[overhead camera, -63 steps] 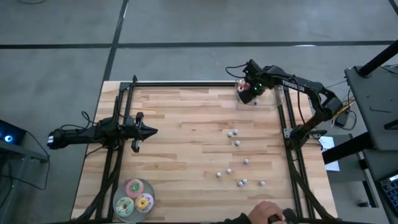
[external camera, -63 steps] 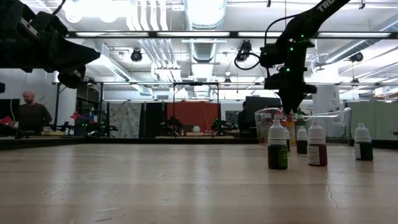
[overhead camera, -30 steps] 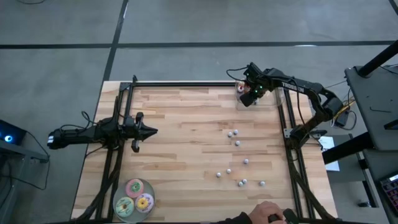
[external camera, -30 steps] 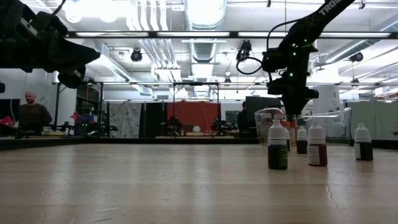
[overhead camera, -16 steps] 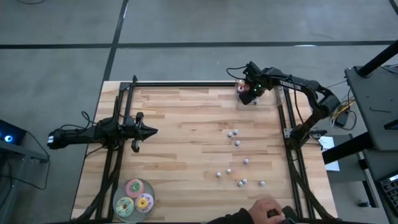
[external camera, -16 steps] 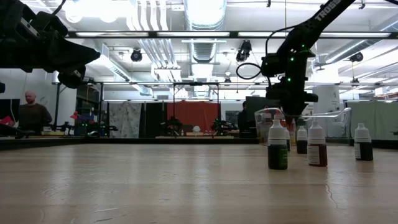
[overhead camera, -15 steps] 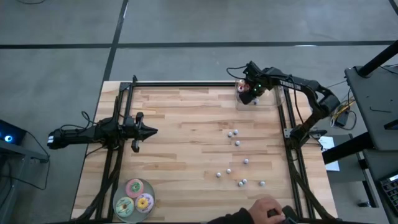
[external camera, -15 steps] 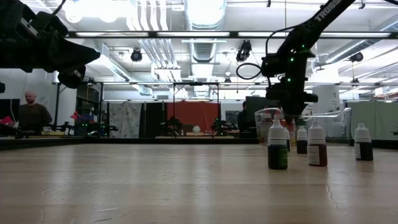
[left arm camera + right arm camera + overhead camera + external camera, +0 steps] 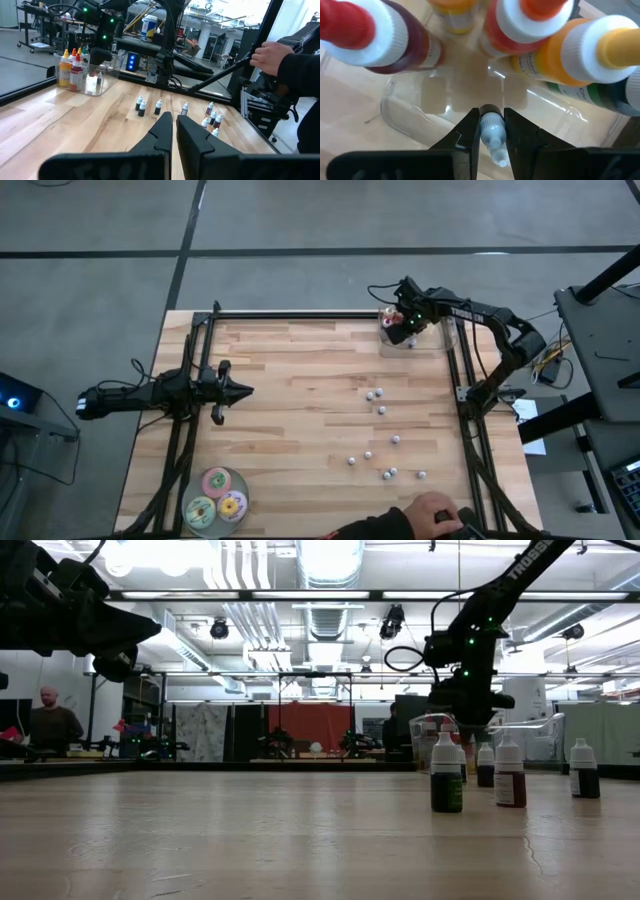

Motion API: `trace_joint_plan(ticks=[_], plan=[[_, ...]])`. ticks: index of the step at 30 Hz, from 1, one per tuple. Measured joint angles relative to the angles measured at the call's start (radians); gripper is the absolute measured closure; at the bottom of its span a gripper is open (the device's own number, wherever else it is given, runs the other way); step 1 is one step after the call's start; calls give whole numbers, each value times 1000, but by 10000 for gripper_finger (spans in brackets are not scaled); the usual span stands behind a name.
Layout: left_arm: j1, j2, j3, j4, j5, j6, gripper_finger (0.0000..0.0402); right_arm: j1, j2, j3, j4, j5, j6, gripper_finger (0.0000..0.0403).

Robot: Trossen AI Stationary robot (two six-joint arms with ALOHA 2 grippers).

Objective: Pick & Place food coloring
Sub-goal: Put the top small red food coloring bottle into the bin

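My right gripper (image 9: 405, 323) hangs over a clear container (image 9: 410, 107) at the table's far right and is shut on a tiny food coloring bottle (image 9: 492, 131) with a pale cap. Several bottles with red, orange and yellow tips (image 9: 380, 35) stand upright in the container. Several more food coloring bottles (image 9: 381, 411) stand loose on the wood toward the near right; the low view shows them upright on their bases (image 9: 446, 780). My left gripper (image 9: 173, 125) waits shut at the table's left (image 9: 240, 391), pointing level. My right gripper pinches the small bottle at its pale cap (image 9: 492, 125) between its two fingers (image 9: 469, 131). The fingers come from above, pointing steeply down. The bottle is lifted clear over the container's open inside; its body is hidden by the cap and the fingers.
A grey plate of flat pink, green and yellow discs (image 9: 216, 498) lies at the near left. A person's hand (image 9: 435, 515) rests at the near edge. Black rails (image 9: 300, 315) run along the far and side edges. Bare wood lies in the table's middle.
My right gripper has sunk a little toward the clear container and stays shut on the small bottle. The person's hand at the near edge has shifted slightly.
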Motion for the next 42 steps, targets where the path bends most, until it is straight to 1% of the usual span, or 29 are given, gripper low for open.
trace_joint_plan(ticks=[11, 22, 42], plan=[[0, 0, 0, 0, 0, 0, 402, -22, 0, -21, 26, -1, 1, 339], [0, 0, 0, 0, 0, 0, 402, -27, 0, -64, 106, -24, 14, 339], [0, 0, 0, 0, 0, 0, 402, -48, 0, -92, 120, -25, 16, 339]])
